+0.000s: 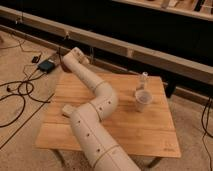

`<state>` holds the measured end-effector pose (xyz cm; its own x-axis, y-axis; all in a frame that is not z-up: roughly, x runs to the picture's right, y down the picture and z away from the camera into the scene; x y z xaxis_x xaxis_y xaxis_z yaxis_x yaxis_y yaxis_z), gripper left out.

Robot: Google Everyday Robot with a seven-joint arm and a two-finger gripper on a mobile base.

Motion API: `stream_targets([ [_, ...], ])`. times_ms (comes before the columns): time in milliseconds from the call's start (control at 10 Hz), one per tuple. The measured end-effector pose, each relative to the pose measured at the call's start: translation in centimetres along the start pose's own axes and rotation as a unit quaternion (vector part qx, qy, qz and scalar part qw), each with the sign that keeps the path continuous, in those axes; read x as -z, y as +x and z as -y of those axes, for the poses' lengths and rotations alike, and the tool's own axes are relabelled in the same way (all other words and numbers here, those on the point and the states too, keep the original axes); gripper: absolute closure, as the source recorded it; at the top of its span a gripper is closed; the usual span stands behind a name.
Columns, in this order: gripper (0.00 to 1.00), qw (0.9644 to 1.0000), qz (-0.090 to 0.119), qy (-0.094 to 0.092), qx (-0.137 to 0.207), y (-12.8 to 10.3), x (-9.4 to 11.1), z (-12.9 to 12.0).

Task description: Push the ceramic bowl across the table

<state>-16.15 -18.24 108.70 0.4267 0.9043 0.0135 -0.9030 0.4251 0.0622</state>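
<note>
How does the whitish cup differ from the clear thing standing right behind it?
The cup is wider, whitish and open-topped; the clear thing, seemingly a bottle, is slimmer and narrows upward. The cup stands nearer the camera, the bottle nearer the far edge. Both are upright on the table's right side, far from the gripper at the far left corner.

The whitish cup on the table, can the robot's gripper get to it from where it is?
Probably yes. The gripper is at the table's far left corner, and the whitish cup stands on the right side with bare wood between; only a small bottle is close behind it.
</note>
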Motion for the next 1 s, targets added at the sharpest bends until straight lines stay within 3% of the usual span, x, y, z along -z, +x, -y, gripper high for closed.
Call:
stream_targets([
  [200,0.35,1.0000,-0.001,0.004,-0.008,0.2,0.7,0.2],
  [400,0.35,0.9998,-0.011,-0.009,-0.012,0.8,1.6,0.0],
  [1000,0.35,0.9998,-0.012,-0.010,-0.012,0.8,1.7,0.0],
])
